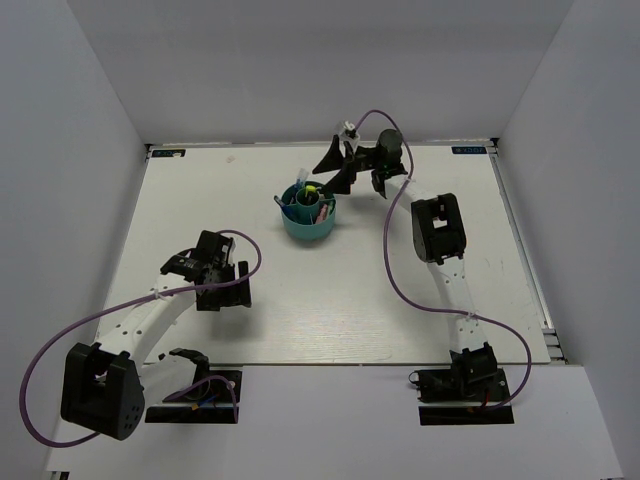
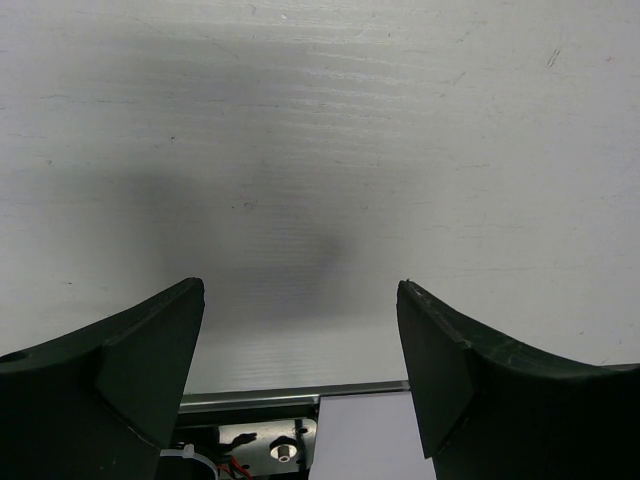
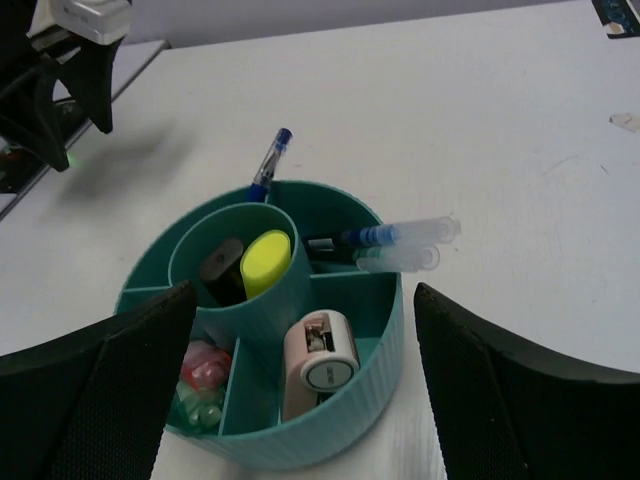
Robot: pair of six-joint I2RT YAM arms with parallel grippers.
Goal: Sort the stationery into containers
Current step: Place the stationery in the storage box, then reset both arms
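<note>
**A:** Nearest us, what is the left gripper [image 2: 300, 288] doing?
**B:** Its jaws are spread wide over the table [image 2: 320, 120], with nothing between them.
**A:** And the stationery?
**B:** All I can see sits in the teal organizer [image 3: 330, 440], mid-table. The yellow-capped marker [image 3: 265, 262] stands in the centre cup, two thin blue pens [image 3: 400, 240] lean out over the rim, and a stubby pale-pink item [image 3: 318, 362] fills a front compartment.
**A:** The right gripper [image 3: 302, 290]?
**B:** It is farthest away, hovering above the organizer's far side, fingers apart and holding nothing.
**A:** And if a pen needs re-seating?
**B:** The pens look light, stiff and smooth, so likely to slip or roll. I'd pinch one across the barrel near its middle, not by the overhanging cap. The organizer seems light enough to slide if nudged.
</note>
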